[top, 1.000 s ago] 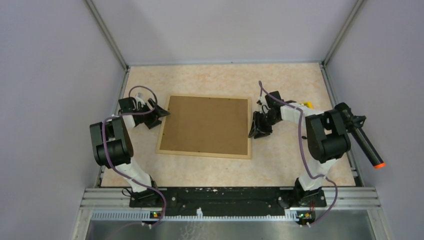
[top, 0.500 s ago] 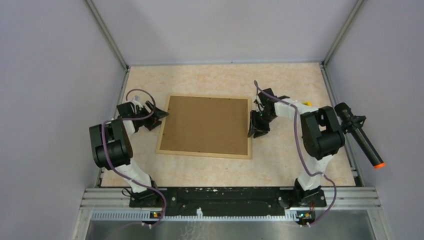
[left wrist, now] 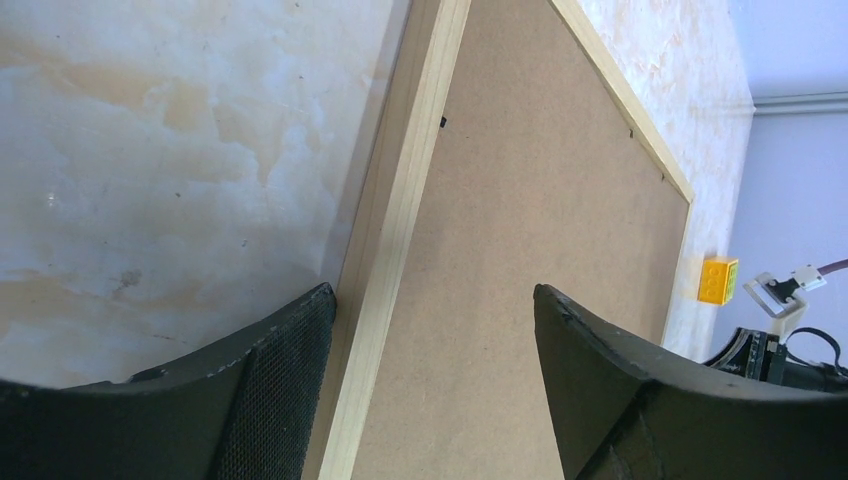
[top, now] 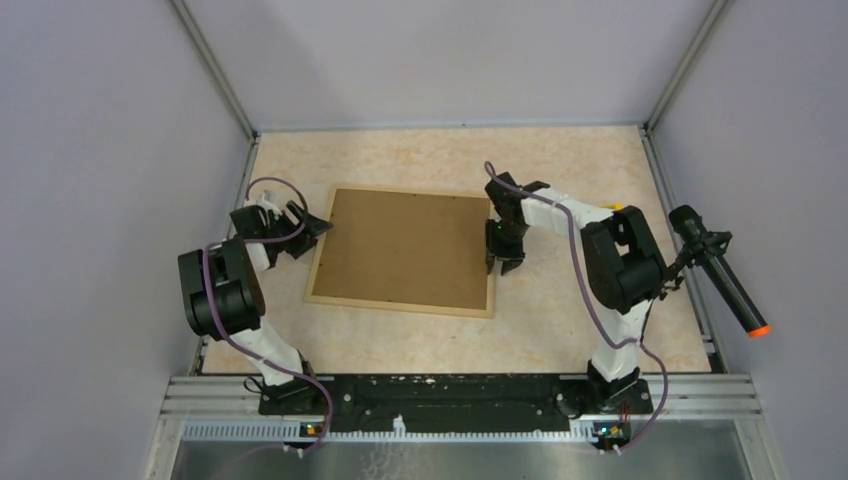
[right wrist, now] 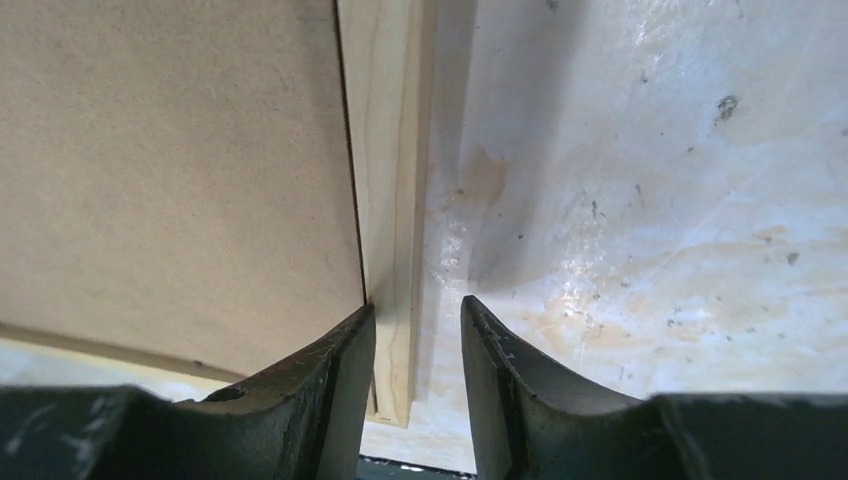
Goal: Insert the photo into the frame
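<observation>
Straddling the two short sides of the frame [top: 400, 250], both arms look set on handling the frame itself, not the print. It lies flat and back-up near the middle of the worktop [top: 450, 160], brown board uppermost inside its pale wood rails. The photo shows in no view, so whether it already sits under that board cannot be told. The left pincer [top: 318, 228] is released and spread wide at the left rail, between its corners. In its wrist view one finger sits just outside the left rail and the other hangs over the board. The right pincer [top: 503, 262] is also released but with a narrow gap. One finger is at the inner edge of the right rail, the other is over bare worktop just beside the rail's outer edge, and nothing is pinched between them. My reading is that the step in hand is getting hold of the rails, to lift or turn the frame. The next move would call for each pincer to settle lower and clench on its thin rail evenly, lest one side rise alone and the frame skew. Open worktop lies on all sides, widest on the right. A small yellow block [left wrist: 718, 280] sits beyond the right rail, clear of it. The frame's near rail lies closer to the arm bases.
</observation>
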You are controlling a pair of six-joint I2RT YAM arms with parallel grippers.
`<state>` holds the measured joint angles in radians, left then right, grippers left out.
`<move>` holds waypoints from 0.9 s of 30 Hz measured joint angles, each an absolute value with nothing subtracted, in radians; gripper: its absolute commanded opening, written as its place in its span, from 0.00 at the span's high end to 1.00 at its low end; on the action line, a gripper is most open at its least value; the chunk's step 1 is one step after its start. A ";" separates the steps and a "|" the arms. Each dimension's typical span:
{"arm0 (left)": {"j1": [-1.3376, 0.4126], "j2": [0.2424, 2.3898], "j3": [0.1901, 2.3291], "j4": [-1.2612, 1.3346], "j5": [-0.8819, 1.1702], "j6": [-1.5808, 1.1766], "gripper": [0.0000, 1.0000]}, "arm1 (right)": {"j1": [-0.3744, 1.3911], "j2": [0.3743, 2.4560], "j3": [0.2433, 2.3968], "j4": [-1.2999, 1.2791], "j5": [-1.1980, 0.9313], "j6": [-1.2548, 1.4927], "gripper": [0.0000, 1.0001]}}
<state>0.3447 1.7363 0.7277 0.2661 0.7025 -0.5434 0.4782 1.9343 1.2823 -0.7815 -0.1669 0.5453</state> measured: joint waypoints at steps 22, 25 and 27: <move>0.345 1.729 0.715 0.289 0.703 -0.539 0.21 | 0.500 1.953 1.289 -0.697 -0.242 0.529 0.46; 0.345 1.729 0.715 0.289 0.704 -0.536 0.21 | 0.499 1.942 1.282 -0.690 -0.237 0.525 0.45; 0.345 1.729 0.715 0.288 0.706 -0.532 0.22 | 0.500 1.929 1.274 -0.682 -0.231 0.516 0.42</move>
